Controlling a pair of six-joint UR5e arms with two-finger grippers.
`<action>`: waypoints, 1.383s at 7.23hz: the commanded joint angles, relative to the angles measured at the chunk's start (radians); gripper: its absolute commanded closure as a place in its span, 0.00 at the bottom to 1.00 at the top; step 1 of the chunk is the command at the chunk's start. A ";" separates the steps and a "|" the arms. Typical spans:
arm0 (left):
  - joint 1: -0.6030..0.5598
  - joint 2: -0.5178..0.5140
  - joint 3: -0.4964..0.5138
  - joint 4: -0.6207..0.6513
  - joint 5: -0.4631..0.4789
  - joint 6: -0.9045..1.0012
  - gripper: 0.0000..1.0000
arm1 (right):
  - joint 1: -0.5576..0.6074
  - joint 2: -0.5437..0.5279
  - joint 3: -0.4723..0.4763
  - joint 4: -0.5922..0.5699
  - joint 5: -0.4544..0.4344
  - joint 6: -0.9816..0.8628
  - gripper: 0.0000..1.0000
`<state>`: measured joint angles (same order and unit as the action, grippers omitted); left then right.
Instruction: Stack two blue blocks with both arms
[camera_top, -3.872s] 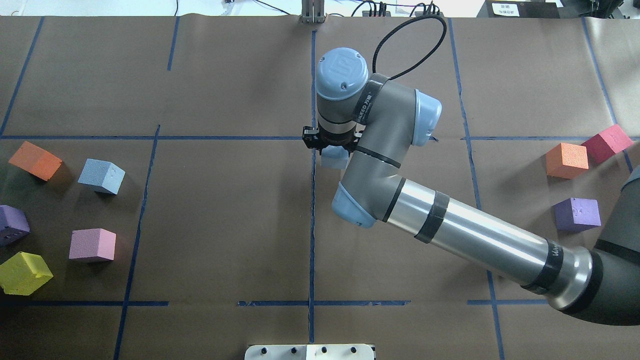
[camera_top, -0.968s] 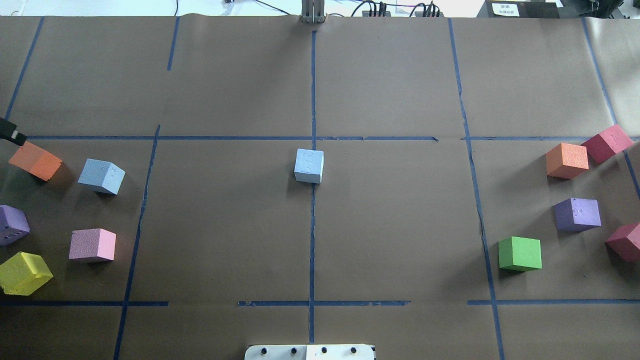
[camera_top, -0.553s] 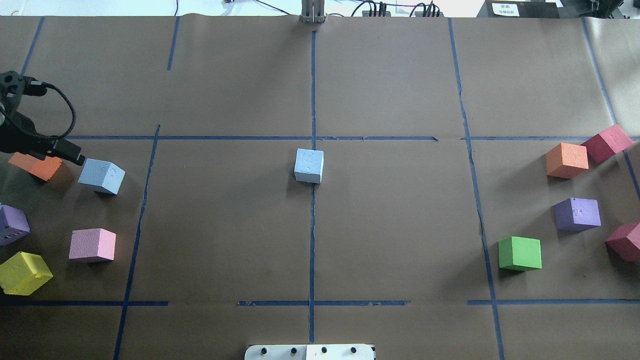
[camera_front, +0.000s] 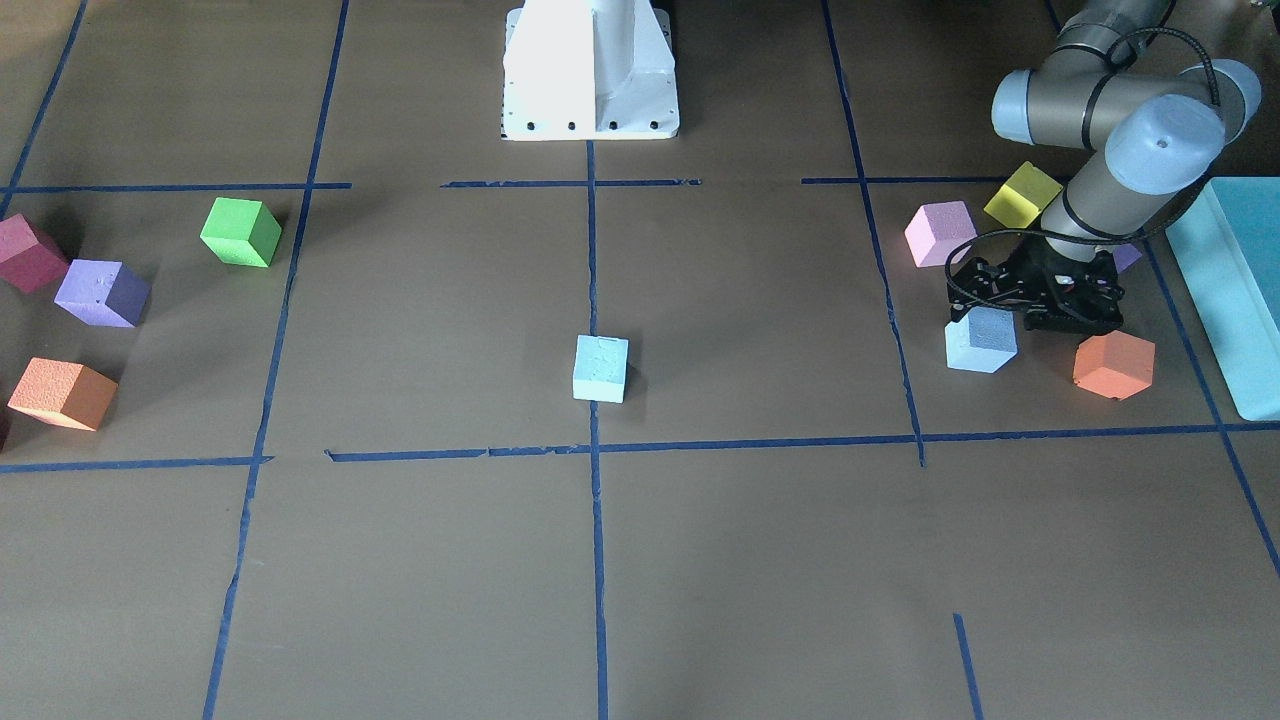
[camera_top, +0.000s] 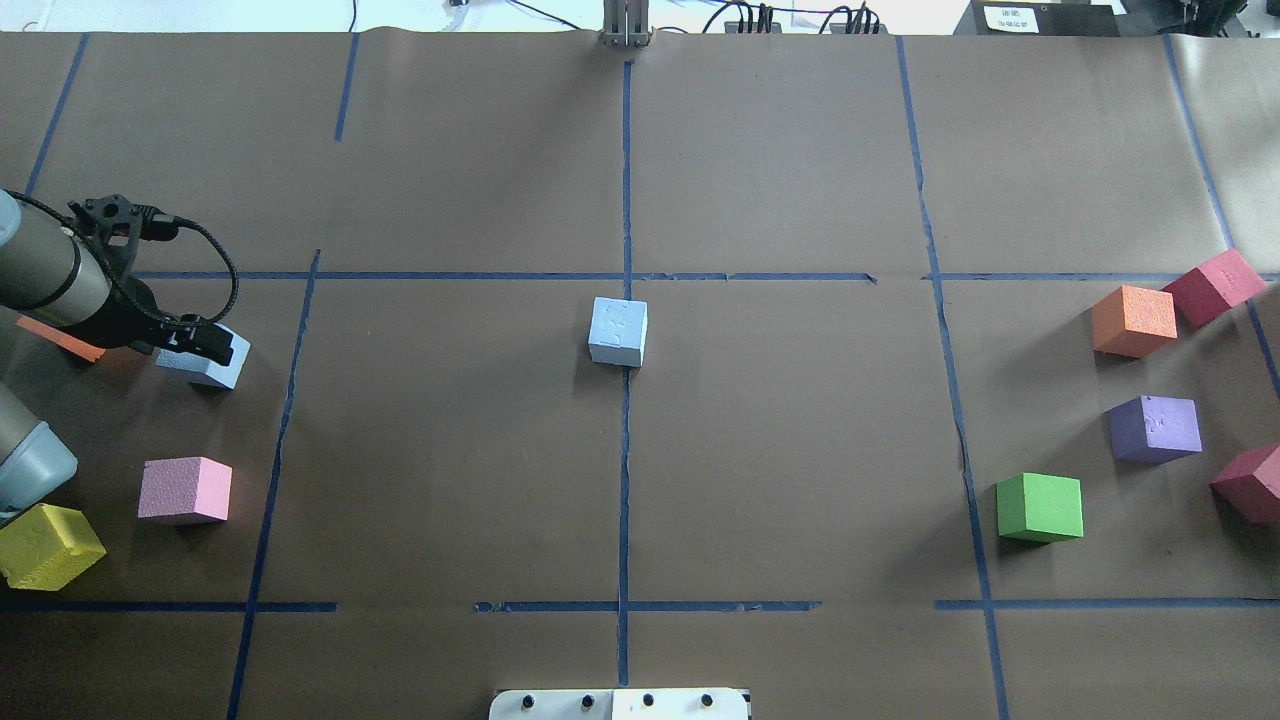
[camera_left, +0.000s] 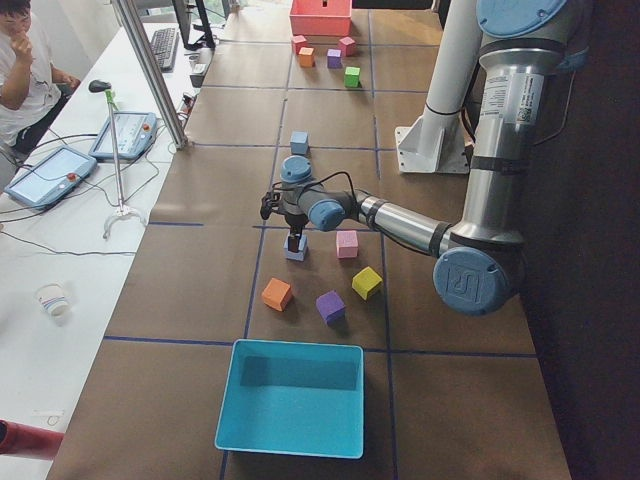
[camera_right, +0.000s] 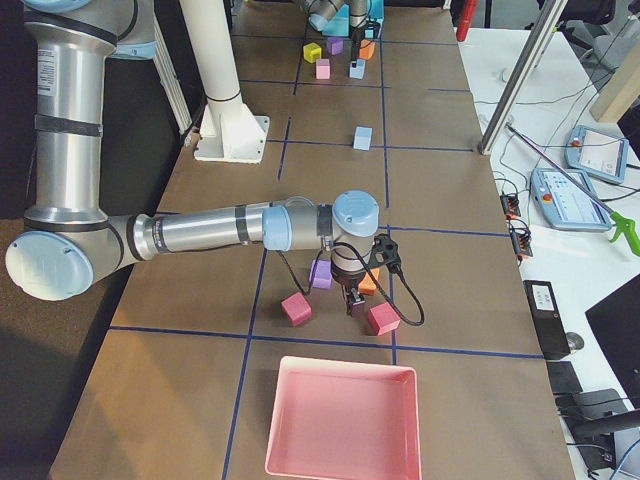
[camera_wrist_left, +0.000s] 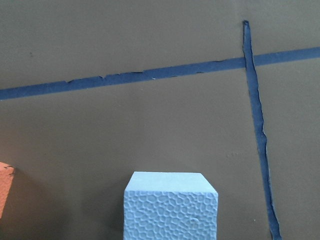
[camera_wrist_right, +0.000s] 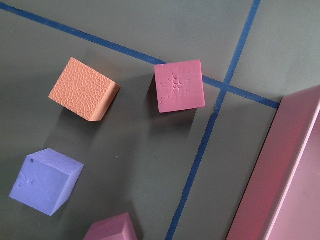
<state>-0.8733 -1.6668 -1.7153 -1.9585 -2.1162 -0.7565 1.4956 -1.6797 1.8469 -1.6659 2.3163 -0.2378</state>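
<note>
One pale blue block (camera_top: 618, 332) stands alone at the table's centre, on the blue tape line; it also shows in the front view (camera_front: 600, 368). The second blue block (camera_top: 222, 368) lies at the far left, also seen in the front view (camera_front: 980, 342). My left gripper (camera_top: 205, 343) hangs just above it, jaws apparently apart and empty. The left wrist view shows this block (camera_wrist_left: 171, 210) at the bottom centre, with no fingers in sight. My right gripper (camera_right: 355, 303) hovers over the coloured cubes at the right end; I cannot tell if it is open or shut.
A pink cube (camera_top: 185, 490), a yellow cube (camera_top: 45, 545) and a partly hidden orange cube (camera_top: 60, 338) lie near the left block. A teal box (camera_front: 1235, 290) stands beyond them. Orange (camera_top: 1133, 320), red (camera_top: 1213, 285), purple (camera_top: 1155, 428) and green (camera_top: 1040, 507) cubes lie at the right.
The right arm has left the centre block on the table and gone out of the overhead view. The left arm has come in from the left, over the left blue block.
</note>
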 joint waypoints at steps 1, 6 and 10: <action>0.037 -0.039 0.063 -0.002 0.037 0.002 0.00 | 0.000 0.000 -0.002 0.000 0.000 0.000 0.00; 0.036 -0.111 0.012 0.053 0.028 -0.012 0.91 | 0.000 0.000 0.000 0.000 0.000 0.002 0.00; 0.160 -0.550 -0.008 0.443 0.036 -0.313 0.91 | 0.000 0.000 0.000 0.000 0.002 0.003 0.00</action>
<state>-0.7757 -2.0828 -1.7493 -1.5573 -2.0803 -0.9454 1.4957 -1.6797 1.8469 -1.6659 2.3178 -0.2359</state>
